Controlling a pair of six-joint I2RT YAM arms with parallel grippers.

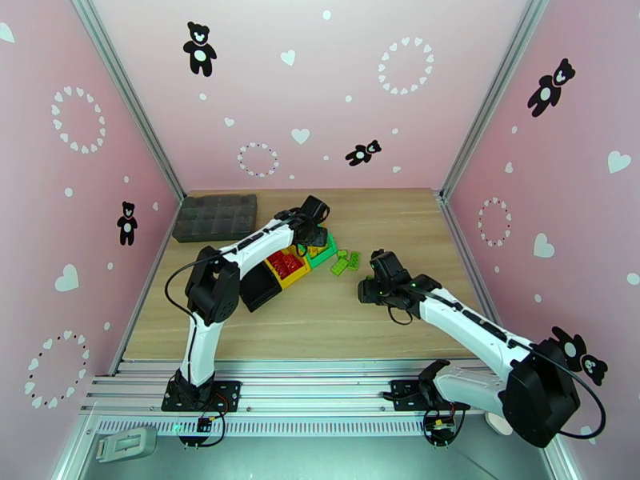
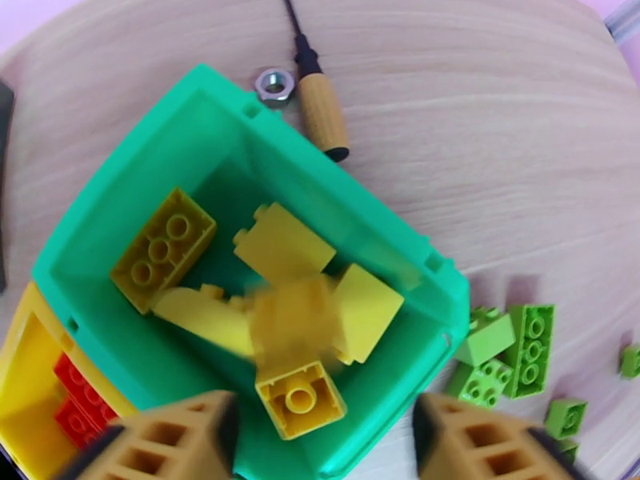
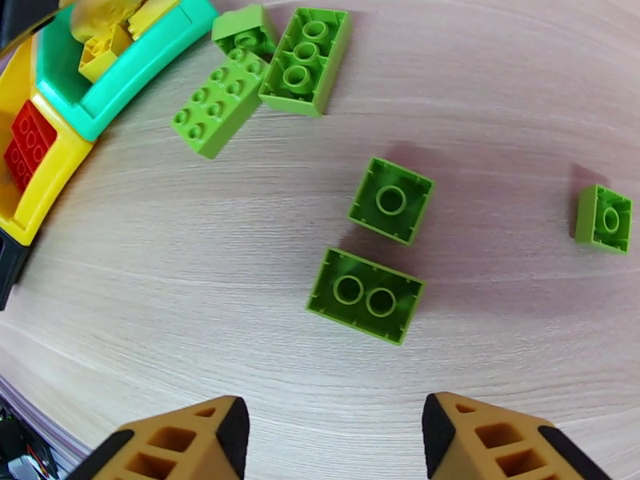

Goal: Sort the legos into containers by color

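Now drops a yellow lego (image 2: 292,322) into the green bin (image 2: 240,130) from the spread left gripper (image 2: 324,442); holds the right gripper (image 3: 334,430), spread too, above green legos (image 3: 366,295) loose on the table (image 3: 200,258). Next likely needs lowering and pinching one.

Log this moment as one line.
left gripper: jaws open over green bin, yellow bricks inside | right gripper: jaws open above green bricks on table

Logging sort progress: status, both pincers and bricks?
Left pincer open over green bin, yellow bricks inside. Right pincer open above loose green bricks. Nothing blocking.
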